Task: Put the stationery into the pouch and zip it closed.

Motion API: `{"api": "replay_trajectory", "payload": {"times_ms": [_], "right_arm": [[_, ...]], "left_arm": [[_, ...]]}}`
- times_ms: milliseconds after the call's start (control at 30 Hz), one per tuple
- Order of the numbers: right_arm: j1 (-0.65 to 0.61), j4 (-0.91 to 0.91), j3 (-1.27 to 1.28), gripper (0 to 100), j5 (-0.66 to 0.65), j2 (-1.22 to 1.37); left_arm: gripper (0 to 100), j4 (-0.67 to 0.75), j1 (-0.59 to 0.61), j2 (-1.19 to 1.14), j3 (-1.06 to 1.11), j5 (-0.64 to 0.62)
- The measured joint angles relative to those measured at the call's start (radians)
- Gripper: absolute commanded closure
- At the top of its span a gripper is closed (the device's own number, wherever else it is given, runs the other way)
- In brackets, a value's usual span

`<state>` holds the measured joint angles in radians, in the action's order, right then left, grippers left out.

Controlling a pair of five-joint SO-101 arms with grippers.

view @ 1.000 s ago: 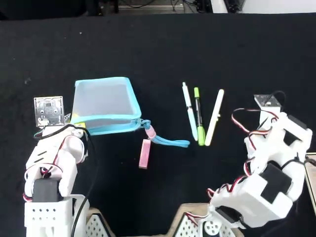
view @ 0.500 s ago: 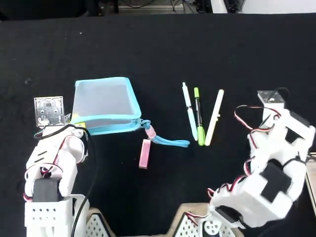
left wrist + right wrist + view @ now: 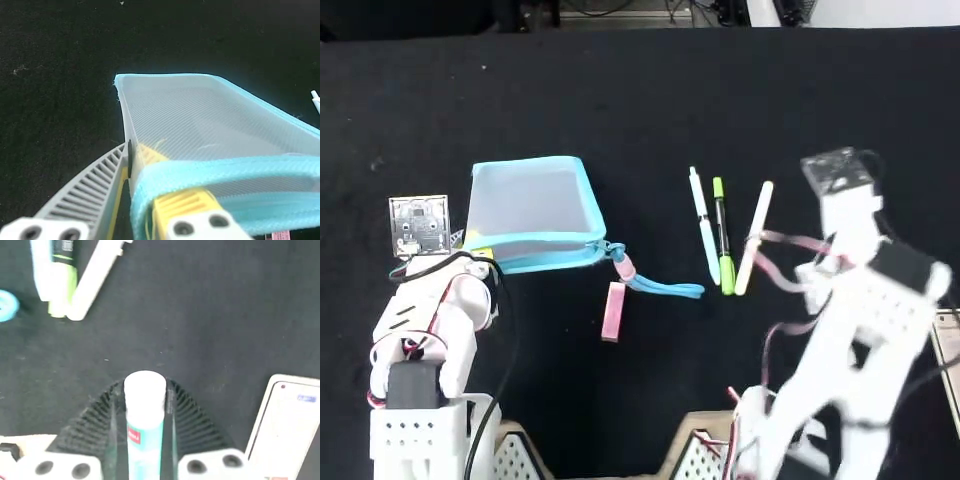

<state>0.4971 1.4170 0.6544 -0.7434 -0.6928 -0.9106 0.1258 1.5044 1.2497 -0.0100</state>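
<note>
1. Left wrist view: the left gripper [image 3: 136,156] is clamped on the edge of the pouch [image 3: 200,115].
2. Right wrist view: the right gripper [image 3: 145,390] is closed around a glue stick [image 3: 144,420].
3. High view: three pens [image 3: 722,235] and a pink eraser [image 3: 613,311] are laid beside the pouch.

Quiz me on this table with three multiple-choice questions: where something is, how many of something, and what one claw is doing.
1. Where is the pink eraser?
A) on the table, near the pouch strap
B) inside the pouch
C) in a gripper

2. How many pens lie side by side?
A) one
B) six
C) three

3. What is the right gripper doing?
A) hanging open and empty
B) gripping a white-capped tube
C) gripping a pen

Answers:
1 A: the eraser lies on the table by the strap.
2 C: the high view shows three together.
3 B: the right wrist view shows the tube in its grip.
</note>
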Motion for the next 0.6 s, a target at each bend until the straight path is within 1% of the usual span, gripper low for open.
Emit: {"api": "replay_trajectory", "payload": {"times_ms": [33,100,233,333,400,533,600], "right_arm": [[-0.025,0.000,0.026,98.8,0.000,-0.064],[-0.086,0.002,0.060,98.8,0.046,-0.199],[-0.236,0.006,0.063,98.7,0.203,-0.463],[-0.402,0.006,0.063,98.7,0.341,-0.626],[-0.540,0.006,0.057,98.7,0.422,-0.704],[-0.792,-0.040,0.029,98.7,0.559,-0.740],[-0.888,-0.095,0.029,98.7,0.601,-0.741]], "left_arm": [[97,0.000,0.000,0.000,0.000,0.000],[97,0.000,0.000,0.000,0.000,0.000],[97,0.000,0.000,0.000,0.000,0.000],[97,0.000,0.000,0.000,0.000,0.000],[97,0.000,0.000,0.000,0.000,0.000],[97,0.000,0.000,0.000,0.000,0.000],[97,0.000,0.000,0.000,0.000,0.000]]}}
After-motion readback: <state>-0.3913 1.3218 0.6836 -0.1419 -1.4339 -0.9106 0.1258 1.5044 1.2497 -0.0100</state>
